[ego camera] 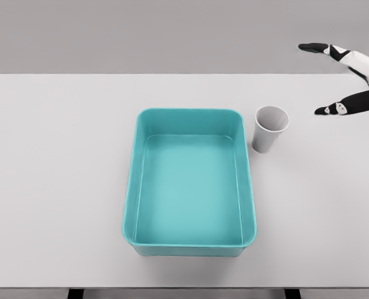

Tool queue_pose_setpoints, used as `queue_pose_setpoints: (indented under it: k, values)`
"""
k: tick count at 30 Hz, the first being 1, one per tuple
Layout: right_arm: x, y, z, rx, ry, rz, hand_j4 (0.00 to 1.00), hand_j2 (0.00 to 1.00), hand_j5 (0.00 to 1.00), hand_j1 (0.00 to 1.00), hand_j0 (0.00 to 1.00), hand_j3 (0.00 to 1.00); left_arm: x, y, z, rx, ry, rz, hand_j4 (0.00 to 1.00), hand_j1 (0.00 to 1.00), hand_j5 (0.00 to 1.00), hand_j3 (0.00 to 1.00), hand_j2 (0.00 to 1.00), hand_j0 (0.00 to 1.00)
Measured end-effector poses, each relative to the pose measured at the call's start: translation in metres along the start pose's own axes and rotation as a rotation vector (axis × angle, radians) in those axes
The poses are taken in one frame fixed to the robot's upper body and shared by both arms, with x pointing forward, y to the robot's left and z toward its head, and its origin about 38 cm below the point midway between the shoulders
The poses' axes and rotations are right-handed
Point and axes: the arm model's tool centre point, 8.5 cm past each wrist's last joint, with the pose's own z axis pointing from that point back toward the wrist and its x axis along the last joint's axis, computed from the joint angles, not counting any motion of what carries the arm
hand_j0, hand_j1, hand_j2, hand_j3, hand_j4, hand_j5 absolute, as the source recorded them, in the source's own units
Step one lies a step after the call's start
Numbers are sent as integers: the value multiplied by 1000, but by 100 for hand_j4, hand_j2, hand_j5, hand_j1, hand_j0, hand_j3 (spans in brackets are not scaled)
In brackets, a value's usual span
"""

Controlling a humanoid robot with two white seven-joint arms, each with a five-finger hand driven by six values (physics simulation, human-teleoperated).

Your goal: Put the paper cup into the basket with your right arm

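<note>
Only the right robot hand shows, entering at the upper right edge of the head view. Two of its fingers are visible, black with white segments, spread wide apart: one reaches out to the left near the top, the other angles down and to the left lower down. They hold nothing. The wrist and arm lie beyond the frame's edge.

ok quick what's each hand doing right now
Left hand: not in view.
Right hand: open, fingers spread, holding nothing, to the right of the paper cup and apart from it.
</note>
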Motion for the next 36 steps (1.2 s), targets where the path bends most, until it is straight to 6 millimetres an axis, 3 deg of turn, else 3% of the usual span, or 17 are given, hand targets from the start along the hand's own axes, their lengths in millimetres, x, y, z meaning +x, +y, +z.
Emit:
queue_pose_setpoints:
  k: [4, 9, 20, 26, 36]
  values:
    - [-23, 2, 5, -51, 97, -172, 100, 100, 100, 100, 100, 100, 0, 0, 0, 0, 0, 0, 100, 100, 100, 100, 100, 100]
    - [-57, 36, 14, -54, 194, -323, 100, 100, 100, 100, 100, 100, 0, 0, 0, 0, 0, 0, 100, 100, 100, 100, 100, 100]
    - [-75, 64, 9, -101, 162, -454, 100, 100, 100, 100, 100, 100, 0, 0, 0, 0, 0, 0, 100, 100, 100, 100, 100, 100]
    - [-85, 97, 16, -107, 170, -553, 100, 100, 100, 100, 100, 100, 0, 0, 0, 0, 0, 0, 100, 100, 100, 100, 100, 100]
    - [-100, 112, 17, -170, 169, -661, 100, 100, 100, 100, 100, 100, 0, 0, 0, 0, 0, 0, 100, 100, 100, 100, 100, 100]
